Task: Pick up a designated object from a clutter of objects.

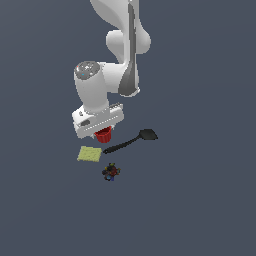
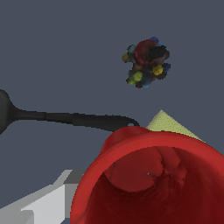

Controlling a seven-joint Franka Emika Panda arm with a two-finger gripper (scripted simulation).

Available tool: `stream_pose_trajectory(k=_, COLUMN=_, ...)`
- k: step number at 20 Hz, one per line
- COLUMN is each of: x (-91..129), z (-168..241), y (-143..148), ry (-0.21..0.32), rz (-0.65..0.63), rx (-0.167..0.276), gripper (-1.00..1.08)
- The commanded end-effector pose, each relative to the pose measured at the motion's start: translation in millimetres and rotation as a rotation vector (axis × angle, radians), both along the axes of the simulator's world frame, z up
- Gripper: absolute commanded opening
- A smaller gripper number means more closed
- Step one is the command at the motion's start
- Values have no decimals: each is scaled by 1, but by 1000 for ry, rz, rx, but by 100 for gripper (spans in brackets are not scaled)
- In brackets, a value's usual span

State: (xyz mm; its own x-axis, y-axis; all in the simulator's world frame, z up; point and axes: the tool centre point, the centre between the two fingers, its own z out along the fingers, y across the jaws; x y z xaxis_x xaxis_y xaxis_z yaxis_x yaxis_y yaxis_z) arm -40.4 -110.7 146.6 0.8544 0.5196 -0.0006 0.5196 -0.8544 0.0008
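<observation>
Gripper (image 1: 101, 131) holds the red cup (image 1: 104, 134) just off the ground, jaws closed on it; lift should run vertical, clear of the spatula (image 1: 131, 141) just beside the cup.

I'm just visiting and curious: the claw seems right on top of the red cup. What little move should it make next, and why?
Probably keep the claw closed on the red cup and carry on lifting. The cup sits right beneath the hand and fills the wrist view, its rim beside one finger. The grip is already shut.

Simulated scene: flat featureless slate-grey ground (image 1: 210, 210), untextured rendered arm (image 1: 122, 40), no room features.
</observation>
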Motion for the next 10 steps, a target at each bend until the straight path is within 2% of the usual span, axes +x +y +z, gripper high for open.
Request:
stream_pose_trajectory(k=1, x=10, z=23, y=-4, ry=-1, rz=0, rx=0, gripper=-100)
stream_pose_trajectory(k=10, x=46, z=103, y=-16, ry=-1, rz=0, rx=0, gripper=-100)
